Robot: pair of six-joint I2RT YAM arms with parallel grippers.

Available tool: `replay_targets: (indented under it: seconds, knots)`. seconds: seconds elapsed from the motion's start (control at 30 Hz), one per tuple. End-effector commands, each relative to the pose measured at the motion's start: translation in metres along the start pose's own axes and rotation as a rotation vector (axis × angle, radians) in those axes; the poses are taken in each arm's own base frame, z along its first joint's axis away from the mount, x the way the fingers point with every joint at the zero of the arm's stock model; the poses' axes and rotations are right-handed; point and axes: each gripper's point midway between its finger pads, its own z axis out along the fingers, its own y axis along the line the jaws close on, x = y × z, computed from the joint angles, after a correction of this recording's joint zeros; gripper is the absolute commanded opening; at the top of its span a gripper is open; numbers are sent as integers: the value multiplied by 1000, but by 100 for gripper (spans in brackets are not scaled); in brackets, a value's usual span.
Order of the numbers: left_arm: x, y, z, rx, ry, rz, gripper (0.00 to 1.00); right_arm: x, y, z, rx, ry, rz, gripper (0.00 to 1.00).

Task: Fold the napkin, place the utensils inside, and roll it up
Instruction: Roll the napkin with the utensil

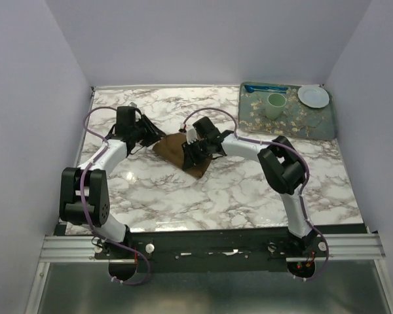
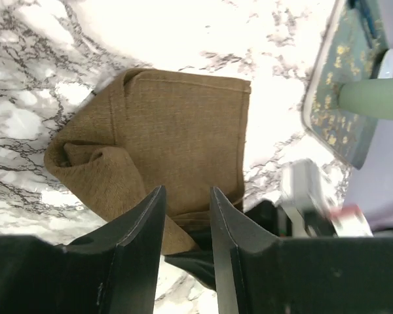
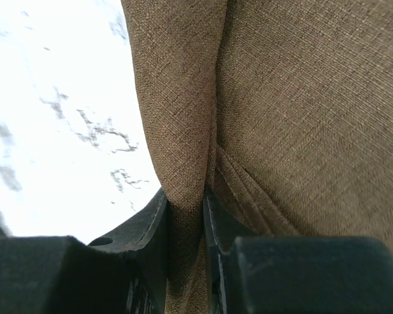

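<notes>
The napkin [image 1: 177, 152] lies folded near the middle of the marble surface [image 1: 249, 190], a little toward 12 o'clock. From above it looks like a small brown patch with one corner pointing to 5 o'clock.

The left claw [image 1: 150, 137] sits at the napkin's 9 o'clock edge. In the left wrist view, the left claw [image 2: 187, 193] has its two fingers a little apart, and brown cloth shows in the gap. I cannot tell if they touch it. There the napkin [image 2: 183, 124] has a neat stitched edge along 12 and 3 o'clock, and a soft bunched fold at 8 o'clock.

The right claw [image 1: 191, 149] is on the napkin's 6 o'clock side. Up close, the right claw [image 3: 183, 196] pinches a raised fold of the napkin [image 3: 301, 98] tight between its fingers.

A tray [image 1: 321, 124] sits in the 2 o'clock corner, well apart from the napkin. It holds a green cup [image 1: 276, 104], a white plate [image 1: 313, 96] and a blue utensil [image 1: 265, 87].

A wide stretch of marble runs from the napkin toward 6 o'clock and toward 3 o'clock.
</notes>
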Motion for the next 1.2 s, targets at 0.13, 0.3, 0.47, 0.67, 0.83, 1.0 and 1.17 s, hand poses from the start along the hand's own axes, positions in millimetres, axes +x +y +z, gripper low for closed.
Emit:
replay_targets:
  seconds: [0.13,0.3,0.47,0.67,0.83,1.0,1.17]
  knots:
    - [38,-1,-3,52,86,-38,31,29,26,11,-410,205,343,26]
    - [51,9,18,40,113,-55,26,32,21,10,-455,227,422,26]
    - [58,35,33,-37,115,-71,24,32,9,11,-422,218,450,26]
    - [74,67,43,-117,127,-96,19,21,2,4,-348,178,406,31]
    - [85,85,46,-149,129,-122,17,3,0,-14,-262,131,327,45]
    - [89,93,48,-165,134,-132,15,-12,-8,-36,-14,119,145,65]
    - [88,90,49,-161,135,-128,14,-35,9,-59,273,41,-102,81]
